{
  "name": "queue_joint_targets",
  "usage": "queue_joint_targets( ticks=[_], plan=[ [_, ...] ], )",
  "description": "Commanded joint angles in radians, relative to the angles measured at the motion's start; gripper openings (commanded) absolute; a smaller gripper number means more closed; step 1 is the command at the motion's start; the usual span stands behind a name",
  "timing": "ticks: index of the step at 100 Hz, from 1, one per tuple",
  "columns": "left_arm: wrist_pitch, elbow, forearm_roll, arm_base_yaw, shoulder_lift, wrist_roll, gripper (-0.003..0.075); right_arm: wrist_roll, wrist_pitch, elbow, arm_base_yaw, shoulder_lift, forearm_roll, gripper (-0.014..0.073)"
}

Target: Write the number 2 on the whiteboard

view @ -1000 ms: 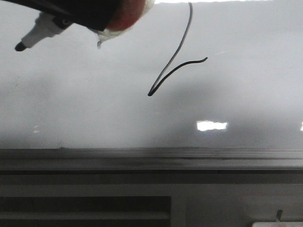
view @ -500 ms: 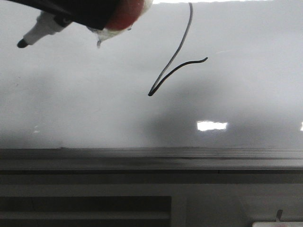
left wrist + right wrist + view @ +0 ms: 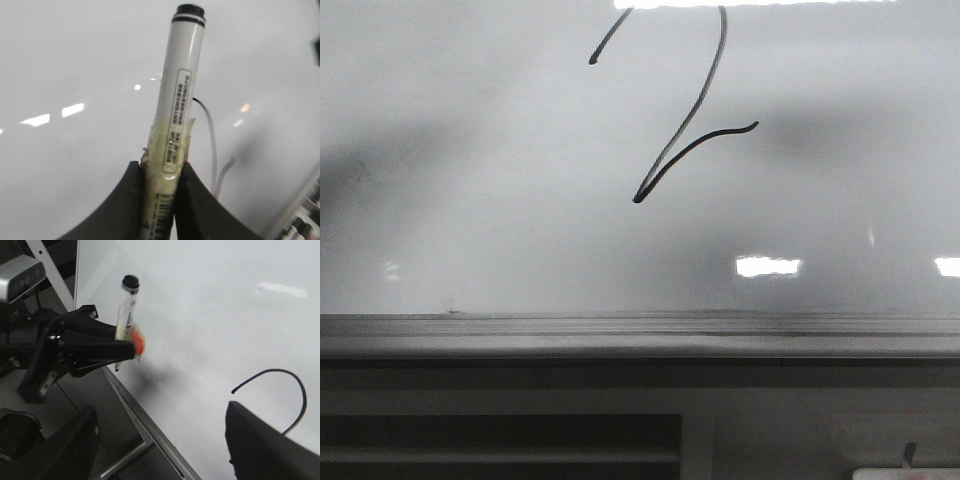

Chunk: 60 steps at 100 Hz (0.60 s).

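Front view: the whiteboard (image 3: 470, 200) fills most of the frame, glossy w/ bright reflections. The number 2 (image 3: 692, 120) is drawn in thin black line toward the upper middle: short hook stroke at upper left, long slanted stroke coming down to a sharp corner, then a wavy tail running up-right. The top of the curve is cut off by the frame edge. Below the board runs the grey metal ledge (image 3: 640, 335), and under that a dark slatted panel (image 3: 500, 445). No pincer shows in this view.

Left wrist view: left pincer (image 3: 160, 200) is clamped narrow on a white marker (image 3: 179, 100), both dark fingers (image 3: 197, 205) pressed against the barrel, which is wrapped w/ yellowish tape at the grip. Marker's black end points away from the cam, over the whiteboard (image 3: 75, 60). Part of the number 2 (image 3: 212, 150) shows just beside the barrel.

Right wrist view: right pincer (image 3: 160, 450) is wide apart, nothing between its dark fingers (image 3: 265, 450). The left pincer (image 3: 107, 351) w/ the marker (image 3: 126, 307) is seen side-on near the board's edge, well apart from the hook of the number 2 (image 3: 295, 385) on the whiteboard (image 3: 210, 315).
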Motion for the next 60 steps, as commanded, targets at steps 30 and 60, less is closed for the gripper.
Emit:
queue_joint_targets(
  ticks=[30, 60],
  plan=[
    [-0.257, -0.072, -0.128, -0.005, 0.192, -0.034, -0.002, 0.031, -0.032, -0.035, -0.007, -0.02, 0.049, 0.0476],
    [-0.271, -0.123, -0.143, -0.006, 0.304, -0.035, -0.002, 0.031, 0.0, -0.035, -0.007, -0.02, 0.049, 0.0476]
  ],
)
